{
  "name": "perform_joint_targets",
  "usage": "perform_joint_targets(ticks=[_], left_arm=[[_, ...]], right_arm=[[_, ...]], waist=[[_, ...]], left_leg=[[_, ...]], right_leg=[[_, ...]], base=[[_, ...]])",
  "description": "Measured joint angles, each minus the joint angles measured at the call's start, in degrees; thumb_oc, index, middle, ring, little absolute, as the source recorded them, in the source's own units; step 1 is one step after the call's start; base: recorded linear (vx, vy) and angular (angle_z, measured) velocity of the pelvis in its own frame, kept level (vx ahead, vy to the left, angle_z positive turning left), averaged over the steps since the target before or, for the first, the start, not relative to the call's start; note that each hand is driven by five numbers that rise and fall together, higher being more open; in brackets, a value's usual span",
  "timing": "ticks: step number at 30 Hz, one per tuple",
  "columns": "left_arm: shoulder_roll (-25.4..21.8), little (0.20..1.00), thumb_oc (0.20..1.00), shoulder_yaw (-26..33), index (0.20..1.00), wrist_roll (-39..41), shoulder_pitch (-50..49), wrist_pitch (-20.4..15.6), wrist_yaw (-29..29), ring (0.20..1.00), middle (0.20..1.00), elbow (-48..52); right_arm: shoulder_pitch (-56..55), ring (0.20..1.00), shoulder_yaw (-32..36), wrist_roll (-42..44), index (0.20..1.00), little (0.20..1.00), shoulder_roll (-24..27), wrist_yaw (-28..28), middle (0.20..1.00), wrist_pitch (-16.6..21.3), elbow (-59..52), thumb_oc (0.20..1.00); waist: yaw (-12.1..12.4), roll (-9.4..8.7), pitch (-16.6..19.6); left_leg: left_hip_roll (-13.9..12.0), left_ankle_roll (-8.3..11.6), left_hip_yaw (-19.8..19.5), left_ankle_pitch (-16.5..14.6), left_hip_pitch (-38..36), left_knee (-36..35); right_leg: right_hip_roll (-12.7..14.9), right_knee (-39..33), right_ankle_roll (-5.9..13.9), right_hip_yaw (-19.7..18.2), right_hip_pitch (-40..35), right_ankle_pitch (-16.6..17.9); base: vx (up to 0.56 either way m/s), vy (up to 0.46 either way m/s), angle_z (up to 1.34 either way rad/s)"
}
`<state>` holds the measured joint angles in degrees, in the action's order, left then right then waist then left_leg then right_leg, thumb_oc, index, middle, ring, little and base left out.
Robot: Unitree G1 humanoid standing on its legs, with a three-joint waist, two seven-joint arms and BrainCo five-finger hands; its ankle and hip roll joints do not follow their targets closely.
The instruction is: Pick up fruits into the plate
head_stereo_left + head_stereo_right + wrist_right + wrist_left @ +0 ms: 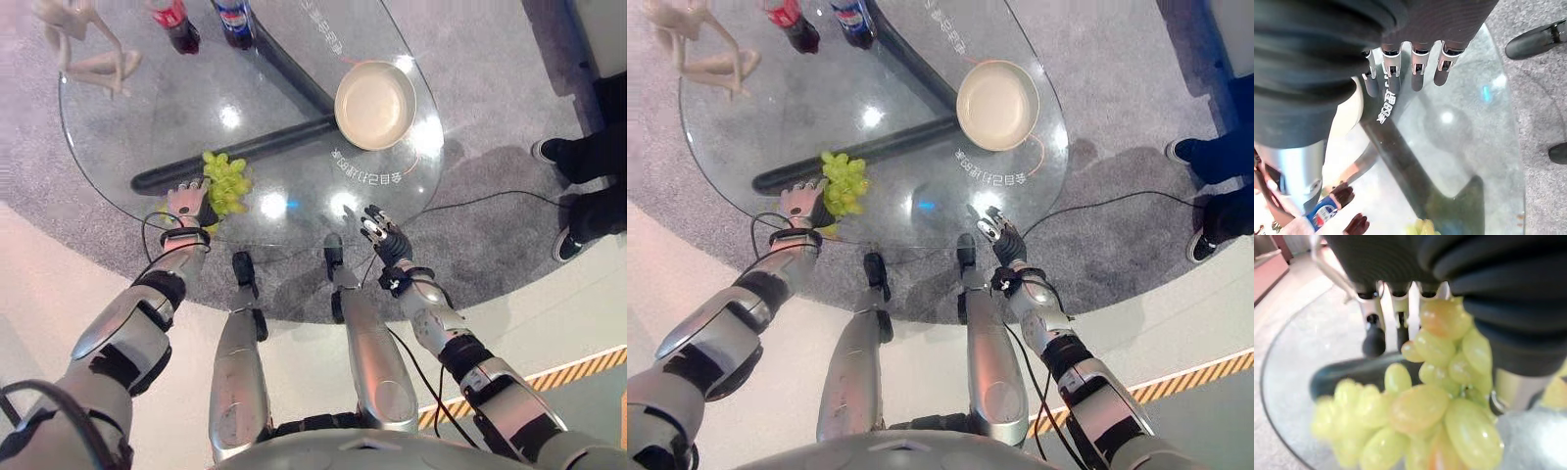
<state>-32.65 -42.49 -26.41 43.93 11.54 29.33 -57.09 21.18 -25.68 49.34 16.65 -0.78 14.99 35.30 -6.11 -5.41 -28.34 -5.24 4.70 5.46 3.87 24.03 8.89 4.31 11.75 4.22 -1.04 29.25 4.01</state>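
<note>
Left hand [186,206] fingers are curled into the green grape bunch [225,182]; in the left wrist view the grapes [1435,396] are seen packed right under the palm, with dark-tipped fingers [1374,340] reaching down past them. The bunch is judged gripped and lifted off the glass. The grip is taken from the near side, likely so the cluster can be carried as one piece rather than berry by berry.

Right hand [384,240] is held over the near edge of the glass table [118,127], fingers [1415,78] loosely extended and apart, nothing held. It is judged to be on the move.

The plate [375,104] is seen empty, well apart from the grapes, on the far right of the table. A diagonal carry over the dark table base [245,152] is called for.

Two drink bottles [176,24] and a pale figurine [83,44] are set at the far left edge, out of the way. A person's dark shoes [558,152] are seen on the carpet at right.

Hidden: the left thumb, the stem and the contact points under the bunch. The bottle tops are cut off by the frame.
</note>
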Motion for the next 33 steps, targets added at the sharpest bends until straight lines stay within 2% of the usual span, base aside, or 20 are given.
perform_joint_targets(ticks=[5,9,18,24,29,33], left_arm=[[-3.86,0.2,0.2,2.89,0.2,-0.04,-2.62,-1.89,-0.1,0.2,0.2,6.36],[-5.02,0.2,0.2,4.88,0.2,-0.17,-4.4,-3.34,-0.71,0.2,0.2,10.21],[-10.97,0.2,0.2,7.49,0.2,-2.95,-9.82,-6.83,-4.68,0.2,0.2,24.74],[-15.93,0.2,0.2,15.35,0.2,-5.29,-12.83,-8.98,-7.77,0.2,0.2,37.09],[-15.11,0.2,0.2,15.98,0.2,-8.12,-18.67,-11.86,-10.37,0.2,0.2,42.48],[-14.05,0.2,0.2,16.01,0.2,-10.55,-21.05,-14.12,-12.87,0.2,0.2,47.38]], right_arm=[[-3.12,1.0,1.96,-0.5,1.0,1.0,0.33,-0.51,1.0,-0.03,-1.83,1.0],[-4.94,1.0,2.79,-1.21,1.0,1.0,0.61,-1.14,1.0,-0.16,-2.26,1.0],[-9.65,1.0,6.5,-1.06,1.0,1.0,3.61,-4.94,1.0,-1.88,-10.68,1.0],[-9.96,1.0,11.3,3.76,1.0,1.0,4.61,-12.47,1.0,-10.32,-18.71,1.0],[-14.05,1.0,11.47,5.4,1.0,1.0,4.56,-14.94,1.0,-15.03,-22.4,1.0],[-15.66,1.0,11.44,6.19,1.0,1.0,4.58,-15.68,1.0,-18.3,-25.16,1.0]], waist=[[0.36,1.61,-1.0],[0.6,3.14,-1.82],[1.13,4.39,-1.51],[1.94,5.27,0.03],[2.7,5.67,8.36],[3.37,5.72,12.12]], left_leg=[[0.37,-0.05,-0.02,1.84,-8.53,-5.52],[0.3,0.17,-0.46,3.14,-13.39,-8.94],[0.09,0.25,-0.71,3.99,-21.67,-13.73],[0.02,0.76,-1.41,3.6,-25.17,-13.95],[0.06,0.93,-2.1,2.35,-26.9,-13.98],[0.07,1.08,-2.82,1.87,-28.51,-14.0]], right_leg=[[0.28,-3.14,0.05,0.76,-7.71,-0.03],[0.21,-5.06,0.02,1.8,-12.23,0.02],[0.03,-10.59,0.22,3.26,-21.51,0.62],[0.07,-13.24,0.35,4.7,-26.85,0.84],[0.04,-16.22,0.37,5.51,-30.4,0.84],[0.06,-17.01,0.5,6.38,-32.79,0.72]], base=[[0.07,0.056,0.06],[0.08,0.038,0.08],[0.11,0.02,0.06],[0.13,-0.014,0.1],[0.15,-0.007,0.08],[0.12,0.003,0.12]])
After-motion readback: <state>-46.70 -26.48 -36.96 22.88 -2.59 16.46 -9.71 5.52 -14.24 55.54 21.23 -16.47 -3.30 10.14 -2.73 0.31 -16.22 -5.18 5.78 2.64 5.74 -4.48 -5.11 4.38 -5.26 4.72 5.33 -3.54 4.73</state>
